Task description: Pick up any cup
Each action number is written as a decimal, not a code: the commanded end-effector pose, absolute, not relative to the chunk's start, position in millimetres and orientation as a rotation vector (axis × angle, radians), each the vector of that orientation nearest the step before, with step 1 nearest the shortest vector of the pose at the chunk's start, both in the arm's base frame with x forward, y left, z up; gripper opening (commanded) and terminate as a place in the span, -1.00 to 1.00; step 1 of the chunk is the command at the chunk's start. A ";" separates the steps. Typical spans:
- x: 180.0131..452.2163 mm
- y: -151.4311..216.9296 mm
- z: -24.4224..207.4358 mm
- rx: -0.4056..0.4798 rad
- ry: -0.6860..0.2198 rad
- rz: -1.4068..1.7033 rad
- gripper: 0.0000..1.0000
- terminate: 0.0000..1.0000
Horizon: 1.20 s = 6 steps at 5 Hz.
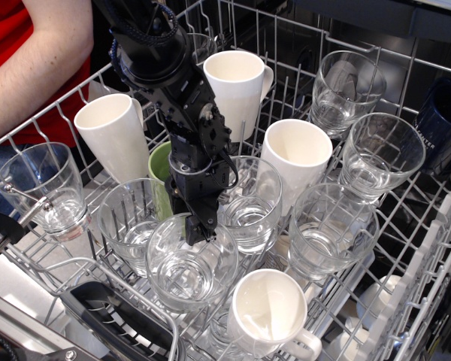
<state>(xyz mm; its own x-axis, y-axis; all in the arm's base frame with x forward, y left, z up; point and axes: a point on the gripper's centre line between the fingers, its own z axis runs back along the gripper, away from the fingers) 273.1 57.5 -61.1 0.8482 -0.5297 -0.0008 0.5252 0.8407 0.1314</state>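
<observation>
Several clear glass cups stand upright in a dishwasher rack [428, 248]. The nearest one, a wide tumbler [188, 274], sits at the front centre. My gripper [198, 229] hangs from the black arm, points down, and its tip is at the far rim of that tumbler, between it and a second cup [249, 203] just behind to the right. The fingers overlap from this angle, so the gap between them does not show. Another cup [129, 219] stands just to the left of the gripper. A green mug [159, 169] is partly hidden behind the arm.
Tall white mugs stand at the back [237, 83], left [113, 131], centre right [295, 154] and front [267, 308]. More clear cups stand at right [331, 229], [379, 154], [349, 83] and far left [45, 188]. A navy mug [443, 113] is at the right edge. A person's arm [37, 60] is at top left.
</observation>
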 end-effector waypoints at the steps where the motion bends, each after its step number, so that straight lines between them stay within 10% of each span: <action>1: 276.2 58.5 -55.4 0.140 -0.059 -0.547 -1.00 -1.00; 6: 248.3 45.5 25.2 0.010 -0.008 -0.567 -1.00 -1.00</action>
<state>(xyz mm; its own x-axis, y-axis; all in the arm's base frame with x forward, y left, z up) 237.3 43.4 13.7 0.8567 -0.5135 -0.0488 0.5121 0.8580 -0.0397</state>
